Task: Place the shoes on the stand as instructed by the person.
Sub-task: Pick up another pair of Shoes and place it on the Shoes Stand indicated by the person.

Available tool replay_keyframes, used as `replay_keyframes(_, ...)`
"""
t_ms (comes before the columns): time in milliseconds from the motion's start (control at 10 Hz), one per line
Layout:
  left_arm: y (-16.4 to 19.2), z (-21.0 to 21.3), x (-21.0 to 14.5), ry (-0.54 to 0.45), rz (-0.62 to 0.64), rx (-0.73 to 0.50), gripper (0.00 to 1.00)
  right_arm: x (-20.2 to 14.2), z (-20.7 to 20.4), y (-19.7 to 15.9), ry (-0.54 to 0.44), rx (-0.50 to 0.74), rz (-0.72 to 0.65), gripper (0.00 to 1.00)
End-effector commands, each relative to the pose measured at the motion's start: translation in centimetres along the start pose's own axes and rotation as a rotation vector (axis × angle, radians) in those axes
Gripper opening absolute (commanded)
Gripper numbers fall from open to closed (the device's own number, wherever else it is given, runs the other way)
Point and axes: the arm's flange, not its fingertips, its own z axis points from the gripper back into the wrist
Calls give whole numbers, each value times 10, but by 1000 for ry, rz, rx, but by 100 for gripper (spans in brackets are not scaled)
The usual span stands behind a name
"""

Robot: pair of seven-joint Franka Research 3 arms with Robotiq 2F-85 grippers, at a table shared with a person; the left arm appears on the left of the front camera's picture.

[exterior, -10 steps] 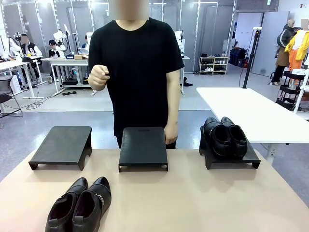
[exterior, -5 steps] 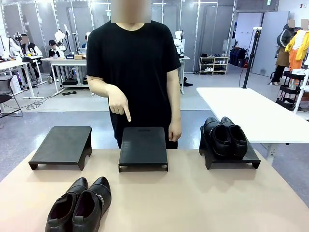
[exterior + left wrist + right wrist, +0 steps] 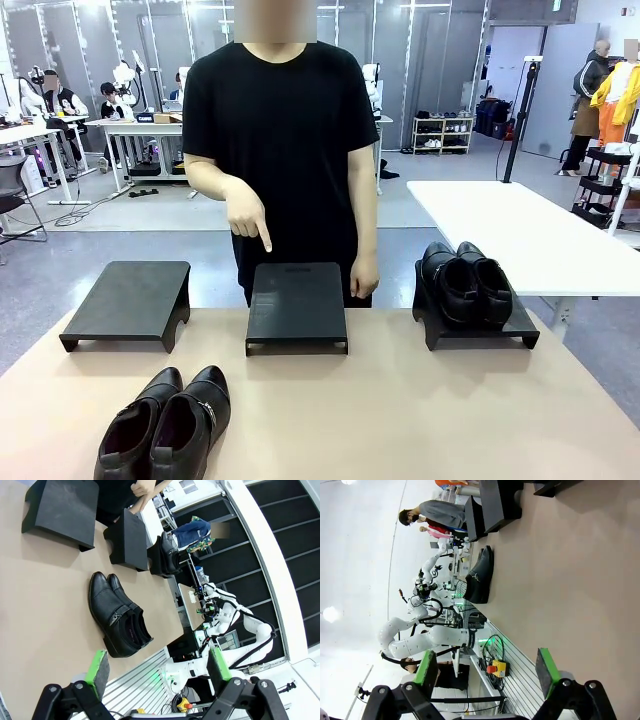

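Left wrist view has the left gripper (image 3: 156, 667) at the bottom of the frame, its green pads spread wide with nothing between them, hanging above the table (image 3: 40, 605) and touching nothing. Right wrist view has the right gripper (image 3: 486, 670) the same way: jaws wide, empty, clear of the table. In the front view one pair of shoes (image 3: 165, 425) lies on the table at the lower left of the frame, side by side with toes toward the person (image 3: 280, 130). The other pair (image 3: 465, 285) sits on the right stand (image 3: 520, 325) at centre right. The left stand (image 3: 130, 300) and middle stand (image 3: 297, 300) are bare. The person stands at the far side, behind the middle stand, with one hand (image 3: 247, 215) at centre left of the frame, its index finger pointing down at the middle stand without touching it. The other hand (image 3: 362, 275) hangs beside that stand's far right corner. A second ago the pointing hand was a raised fist at chest height. Half a second ago it was already down and pointing, and it has barely shifted since. Both pairs of shoes and all three stands lie where they did.
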Motion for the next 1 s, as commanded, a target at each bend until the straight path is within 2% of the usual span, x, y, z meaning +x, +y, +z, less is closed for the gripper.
replay_keyframes(0,-28,-23,0,83,-2,-24,100,-4,0,3,11,-3,6,100)
replay_keyframes(100,-49,-48,1,78,-12,7,100,-4,0,3,11,-3,6,100)
replay_keyframes(400,-91,-126,-12,167,-59,133,100,-4,0,3,11,-3,6,100)
replay_keyframes(500,-105,-153,-17,165,-52,241,100,-4,0,3,11,-3,6,100)
replay_keyframes(900,-133,-248,-36,348,-167,445,100,-4,0,3,11,-3,6,100)
